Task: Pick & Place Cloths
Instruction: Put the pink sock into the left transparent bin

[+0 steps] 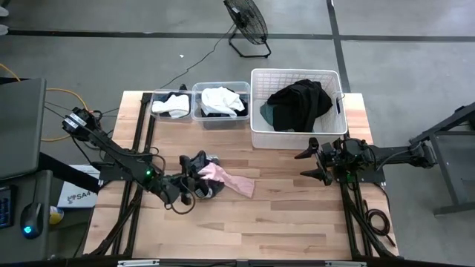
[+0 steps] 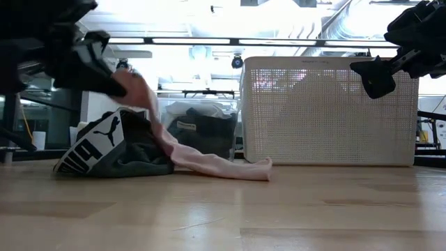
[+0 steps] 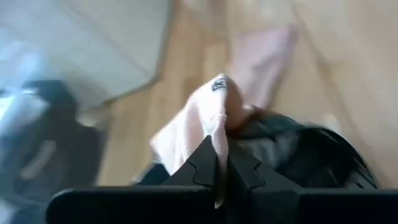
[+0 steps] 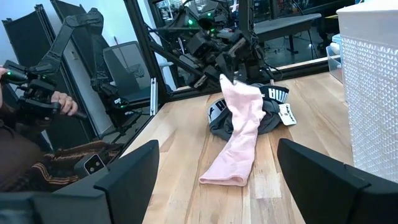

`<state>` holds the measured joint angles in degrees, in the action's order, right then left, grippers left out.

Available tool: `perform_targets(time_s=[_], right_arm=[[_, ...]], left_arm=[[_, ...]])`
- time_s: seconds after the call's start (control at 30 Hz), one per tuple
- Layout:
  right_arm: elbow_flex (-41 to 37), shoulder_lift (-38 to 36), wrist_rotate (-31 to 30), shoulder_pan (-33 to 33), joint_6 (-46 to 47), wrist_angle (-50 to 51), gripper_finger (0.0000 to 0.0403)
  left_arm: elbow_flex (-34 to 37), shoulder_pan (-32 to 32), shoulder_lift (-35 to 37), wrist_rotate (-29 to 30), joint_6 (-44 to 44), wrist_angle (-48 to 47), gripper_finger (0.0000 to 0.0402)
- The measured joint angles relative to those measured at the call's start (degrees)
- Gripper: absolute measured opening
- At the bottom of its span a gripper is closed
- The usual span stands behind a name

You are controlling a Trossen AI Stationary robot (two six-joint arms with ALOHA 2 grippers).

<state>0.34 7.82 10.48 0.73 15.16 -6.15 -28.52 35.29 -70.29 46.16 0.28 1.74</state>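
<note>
A pink cloth [image 1: 228, 179] trails across the table's middle. Its upper end is raised by my left gripper [image 1: 199, 182], which is shut on it. Beside and under that end lies a dark garment [image 2: 122, 150] with a white-lettered black waistband, bunched on the wood. More black cloths [image 1: 300, 104] fill the white basket [image 1: 257, 130]. White and dark cloths sit in two clear bins [image 1: 172, 104] [image 1: 221, 102]. My right gripper [image 1: 312, 166] waits open at the table's right, in front of the basket. My left gripper pinches a bunched fold at the pink cloth's upper end [image 3: 214, 127] between its two fingers. The fingers [image 2: 115, 82] come slanting down from the table's left side. The cloth hangs slack below them, drapes over the dark garment, and its far end [image 2: 240, 169] lies flat on the table.
The white basket stands at the far right, with the two clear bins to its left along the far edge. Bare wood lies along the near side and between the grippers. A person's hand [image 4: 59, 102] on a controller shows beyond the table's near side.
</note>
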Motion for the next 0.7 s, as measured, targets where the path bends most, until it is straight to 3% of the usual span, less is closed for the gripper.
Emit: perform_targets(time_s=[0.13,0.33,0.43,0.7], right_arm=[[0.00,0.00,0.00,0.02,0.00,0.02,0.0318],[0.00,0.02,0.00,0.02,0.00,0.02,0.0318],[-0.02,0.02,0.00,0.01,0.00,0.02,0.0318],[0.00,0.01,-0.01,0.01,0.00,0.02,0.0318]], left_arm=[[-1.45,-0.02,0.36,7.05,1.93,-0.10,0.0004],[-4.78,-0.09,2.30,32.45,4.60,-0.14,0.0003],[-7.49,-0.07,3.98,41.55,10.76,-0.11,0.0002],[-15.10,-4.20,9.34,43.95,26.26,-0.12,0.0001]])
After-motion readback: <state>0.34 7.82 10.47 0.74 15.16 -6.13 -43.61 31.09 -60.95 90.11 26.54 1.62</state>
